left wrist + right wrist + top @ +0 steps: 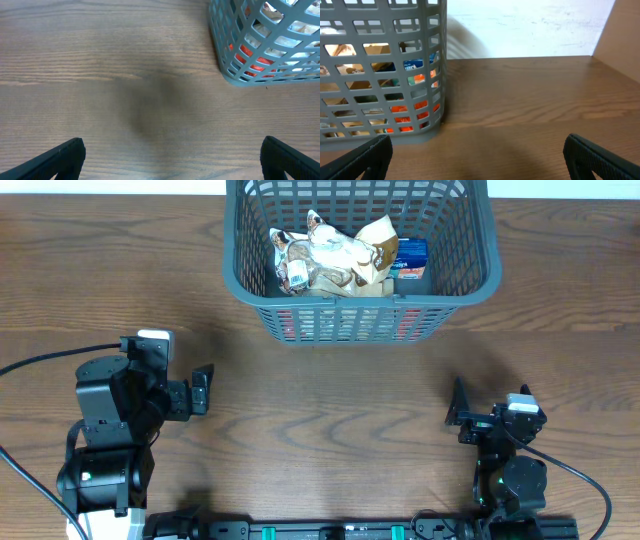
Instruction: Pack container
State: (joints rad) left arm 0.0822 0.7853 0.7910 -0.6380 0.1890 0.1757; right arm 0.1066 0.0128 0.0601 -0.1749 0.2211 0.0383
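A: Hidden stuff first. What's cut off?
B: The container [352,320]. Its far end runs off the top edge of the overhead view, and each wrist view catches just one corner. The lower layer of the load is buried, can't tell what it is.
A: What's readable inside?
B: Crumpled brown-and-white packets [335,258] piled in the middle, with a blue box [411,258] at their right by the side wall. Something red [400,107] sits low down, seen only in bits through the slots, so I can't name it. Label print is too small to read.
A: Where does the container sit?
B: Far middle of the desk [330,410], upright, ahead of both arms and between them, well apart from either.
A: Grippers?
B: Left gripper [172,167]: jaws wide apart, only bare wood between them, dark tips cut off at the bottom corners. Right gripper [480,160]: same, jaws spread and holding no item, container corner off to its front left.
A: In the way?
B: Just open desk between arms and container. A black cable [40,362] trails off the left edge. White wall [530,25] behind, brown panel [625,35] at right, cropped.
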